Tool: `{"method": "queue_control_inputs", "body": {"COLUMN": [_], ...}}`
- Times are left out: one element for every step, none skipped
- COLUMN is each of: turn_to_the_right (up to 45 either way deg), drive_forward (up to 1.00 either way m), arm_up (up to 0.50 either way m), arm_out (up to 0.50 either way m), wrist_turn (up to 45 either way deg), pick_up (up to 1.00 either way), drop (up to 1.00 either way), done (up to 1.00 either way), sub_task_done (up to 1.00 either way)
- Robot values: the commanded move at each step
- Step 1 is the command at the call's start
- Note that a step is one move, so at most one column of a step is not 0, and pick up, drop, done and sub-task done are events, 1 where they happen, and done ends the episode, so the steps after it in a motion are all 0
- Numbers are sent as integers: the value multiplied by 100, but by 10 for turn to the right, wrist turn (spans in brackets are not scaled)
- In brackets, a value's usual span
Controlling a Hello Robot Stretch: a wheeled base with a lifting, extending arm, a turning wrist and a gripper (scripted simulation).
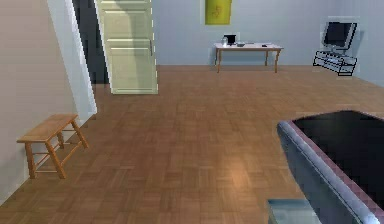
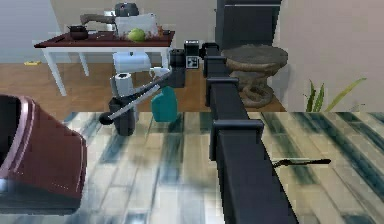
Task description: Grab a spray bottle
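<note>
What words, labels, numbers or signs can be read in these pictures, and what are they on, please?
None can be read.
The yellow picture: no legible writing.
The two white squares: black marks, not words.

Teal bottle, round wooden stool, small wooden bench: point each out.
Teal bottle (image 2: 166,104): arm side view, on its body.
Round wooden stool (image 2: 250,62): arm side view, on its seat top.
Small wooden bench (image 1: 48,128): forward view, on its seat.

Floor (image 1: 200,115) glossy wood parquet; bench (image 1: 52,140) matt pale wood; teal bottle (image 2: 165,104) smooth plastic.
</note>
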Motion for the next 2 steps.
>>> {"method": "queue_control_inputs", "body": {"turn_to_the_right": [0,0], "drive_forward": [0,0], "arm_up": [0,0], "arm_out": [0,0], "wrist_turn": [450,360], "pick_up": [0,0], "drop": [0,0], "done": [0,0], "sub_task_done": [0,0]}}
